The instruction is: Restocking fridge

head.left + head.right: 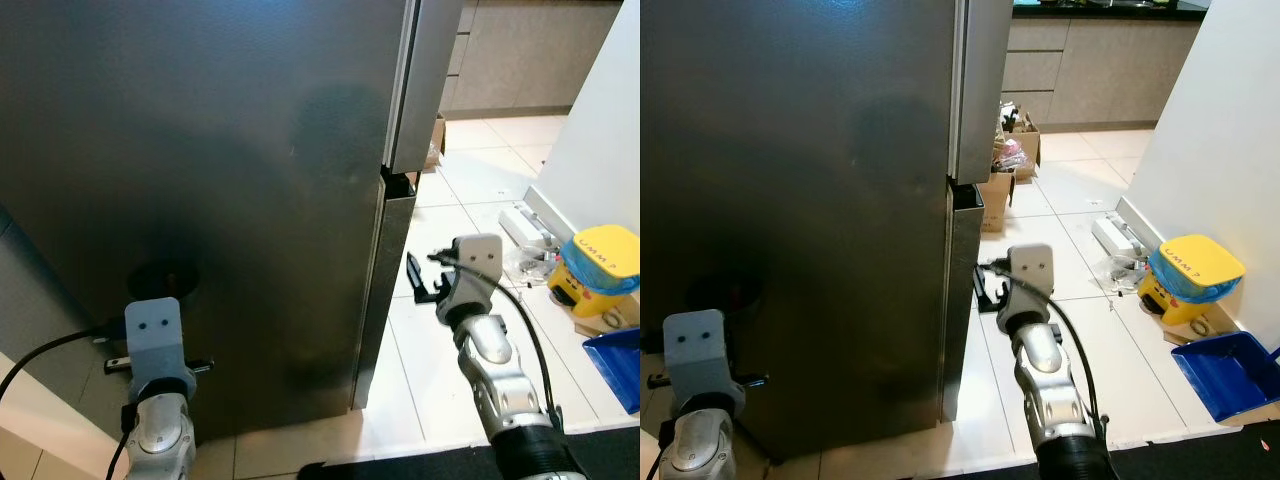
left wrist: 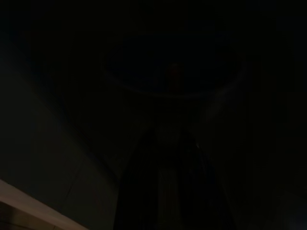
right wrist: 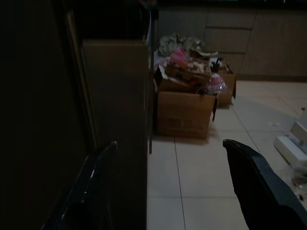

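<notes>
Left eye view
Fridge (image 1: 200,180): tall, dark steel, doors closed, taking up the left and centre of the scene, directly in front of the robot.
Left gripper (image 1: 160,366): low at the near left, in front of the fridge's side wall; whether its fingers are spread or together cannot be told.
Right gripper (image 1: 425,280): near right of the fridge's right edge, above the white tiled floor (image 1: 480,200), fingers spread, holding nothing.
Yellow bin (image 1: 598,265): on the floor at the far right, by the white wall.

Right eye view
Blue dustpan (image 1: 1230,372): on the floor at the near right, just nearer than the yellow bin.
Cardboard boxes (image 1: 1012,150): on the floor beyond the fridge, in front of the grey cabinets (image 1: 1090,65).

Left wrist view
Picture: very dark; only a faint rounded outline on the surface ahead can be made out.

Right wrist view
Fingers (image 3: 261,184): two black fingers set wide apart, nothing between them.
Fridge side: dark panel just beside one finger.
Boxes: an open box stuffed with packets, on the tiles beyond.
</notes>
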Robot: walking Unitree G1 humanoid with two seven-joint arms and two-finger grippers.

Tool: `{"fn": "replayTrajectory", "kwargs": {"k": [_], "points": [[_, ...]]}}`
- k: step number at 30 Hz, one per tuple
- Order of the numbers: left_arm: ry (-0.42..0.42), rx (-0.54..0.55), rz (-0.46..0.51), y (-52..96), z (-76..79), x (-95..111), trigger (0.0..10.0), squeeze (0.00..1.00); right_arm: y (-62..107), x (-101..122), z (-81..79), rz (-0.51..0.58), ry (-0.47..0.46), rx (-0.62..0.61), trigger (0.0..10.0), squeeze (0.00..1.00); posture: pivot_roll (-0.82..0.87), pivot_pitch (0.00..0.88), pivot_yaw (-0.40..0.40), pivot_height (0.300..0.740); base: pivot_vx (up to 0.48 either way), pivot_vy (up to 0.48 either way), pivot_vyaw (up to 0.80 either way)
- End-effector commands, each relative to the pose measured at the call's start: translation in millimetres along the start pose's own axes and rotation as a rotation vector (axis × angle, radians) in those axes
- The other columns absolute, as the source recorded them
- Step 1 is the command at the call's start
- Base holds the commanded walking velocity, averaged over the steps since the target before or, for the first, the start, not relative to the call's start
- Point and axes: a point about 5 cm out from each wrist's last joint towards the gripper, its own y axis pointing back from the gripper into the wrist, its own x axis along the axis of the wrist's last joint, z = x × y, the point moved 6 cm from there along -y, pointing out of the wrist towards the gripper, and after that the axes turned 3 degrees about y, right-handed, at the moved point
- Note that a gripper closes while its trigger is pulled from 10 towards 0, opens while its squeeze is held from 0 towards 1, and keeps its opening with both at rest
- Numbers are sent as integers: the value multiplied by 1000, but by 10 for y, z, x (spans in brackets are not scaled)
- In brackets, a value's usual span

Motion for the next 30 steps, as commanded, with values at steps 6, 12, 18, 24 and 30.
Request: {"fn": "replayTrajectory", "kwargs": {"k": [6,12,18,24,30], "points": [[-27,-8,-4,-13,-1,-16,10000,0,-46,-8,-142,10,-15,36,0,0,-65,88,19,740,0,0,0],[-28,-11,-1,-27,0,-1,10000,0,-123,-14,-88,1,-36,29,0,0,-60,88,20,740,0,0,0],[-31,-9,1,-24,-9,10,10000,0,-203,-13,-109,-23,-60,96,0,0,-47,95,22,740,0,0,0],[-30,0,2,-9,-28,21,10000,0,-241,20,-271,-34,-51,225,6235,0,-30,106,15,740,0,0,0],[-31,0,1,3,-32,23,10000,0,-294,54,-328,-31,-49,258,10000,0,-28,113,17,740,0,0,0]]}}
